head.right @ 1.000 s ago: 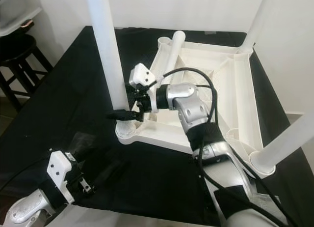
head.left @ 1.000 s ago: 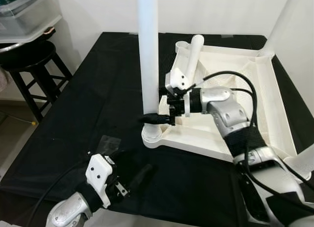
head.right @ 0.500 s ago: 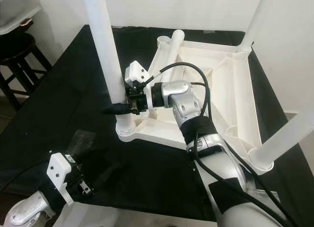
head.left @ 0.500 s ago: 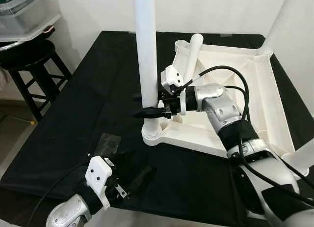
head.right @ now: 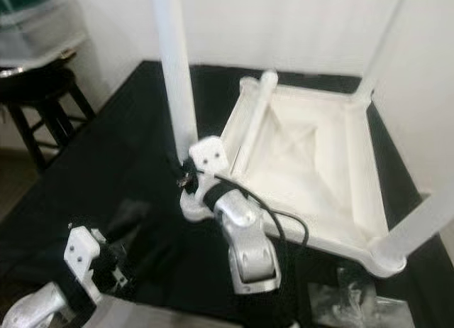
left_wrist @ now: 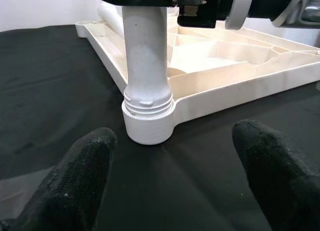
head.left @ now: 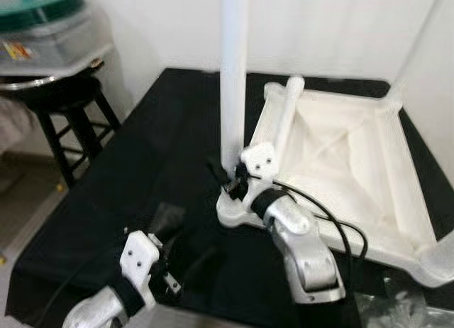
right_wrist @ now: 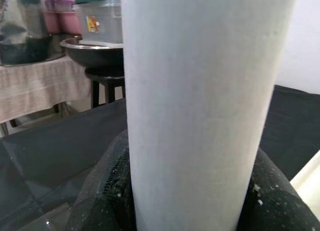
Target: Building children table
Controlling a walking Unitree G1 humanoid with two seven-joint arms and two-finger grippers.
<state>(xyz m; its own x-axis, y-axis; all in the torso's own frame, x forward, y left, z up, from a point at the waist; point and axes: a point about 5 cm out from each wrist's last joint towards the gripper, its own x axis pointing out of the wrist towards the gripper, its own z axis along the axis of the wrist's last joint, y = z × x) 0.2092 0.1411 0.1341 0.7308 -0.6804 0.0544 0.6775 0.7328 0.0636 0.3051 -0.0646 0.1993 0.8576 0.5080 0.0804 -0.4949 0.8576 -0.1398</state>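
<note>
The white children's table (head.left: 397,172) lies upside down on a black cloth. An upright white leg (head.left: 233,79) stands in its near left corner socket (head.left: 230,213). My right gripper (head.left: 225,180) is shut on this leg just above the socket, and in the right wrist view its black fingers (right_wrist: 107,191) press both sides of the leg (right_wrist: 200,91). A loose leg (head.left: 287,111) lies along the table's left rim. My left gripper (left_wrist: 172,133) is open, low over the cloth, facing the socket (left_wrist: 148,123) from a short way off.
Two more legs (head.right: 418,225) stand upright in right-hand corners. A black stool (head.left: 64,108) with a metal bowl and a green-lidded container (head.left: 42,23) stands left of the table. Clear plastic (head.left: 167,214) lies on the cloth, and a plastic bag (head.right: 347,299) lies at the near right.
The whole view has shifted and blurred, so the camera moved. My right gripper, open beside the leg before, now clasps it low down. The left gripper stays low and open.
</note>
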